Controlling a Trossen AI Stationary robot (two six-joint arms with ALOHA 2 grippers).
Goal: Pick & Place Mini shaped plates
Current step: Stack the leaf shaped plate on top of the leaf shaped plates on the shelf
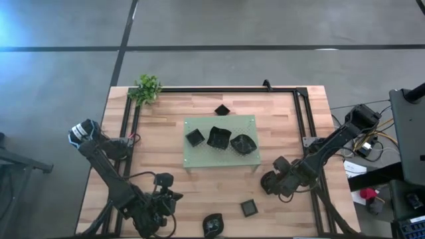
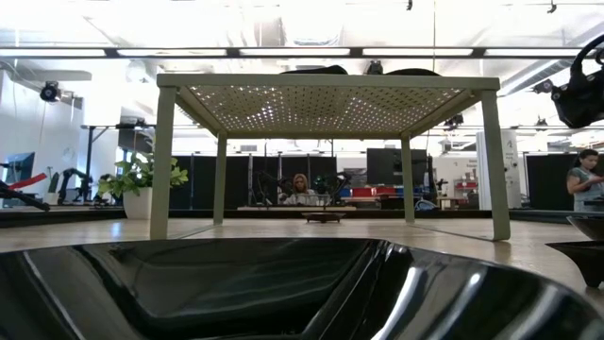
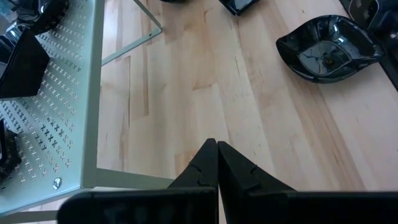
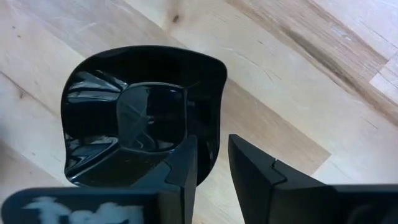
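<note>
High view tells most of it: the job looks under halfway, by my reckoning. On the wooden table point(image 1: 159, 139) stands the green perforated stand point(image 1: 199, 125), and three mini shaped plates sit on top of it in a row: the left plate point(image 1: 194, 137), the middle plate point(image 1: 218, 138) and the right plate point(image 1: 242, 144). If the stand is where they belong, those three are done.

Off the stand I count four more on the bare wood. The far plate point(image 1: 222, 110) lies just behind the stand. The square plate point(image 1: 249, 208) and the scalloped plate point(image 1: 212, 224) lie near the front edge.

The right gripper point(image 4: 211, 140) is near the stand's front right corner, over a black dish point(image 4: 137, 112) on the wood. Its fingers are parted, one over the dish's rim and one outside it, and they grasp nothing. That dish is not the square plate but a seventh, partly hidden under the arm. The left gripper point(image 3: 216, 146) waits in front of the stand, clenched and empty.

Counted, largest first:
- one table
- two arms
- one stand
- one small leafy plant point(image 1: 147, 88) at the back left corner
- seven plates
</note>
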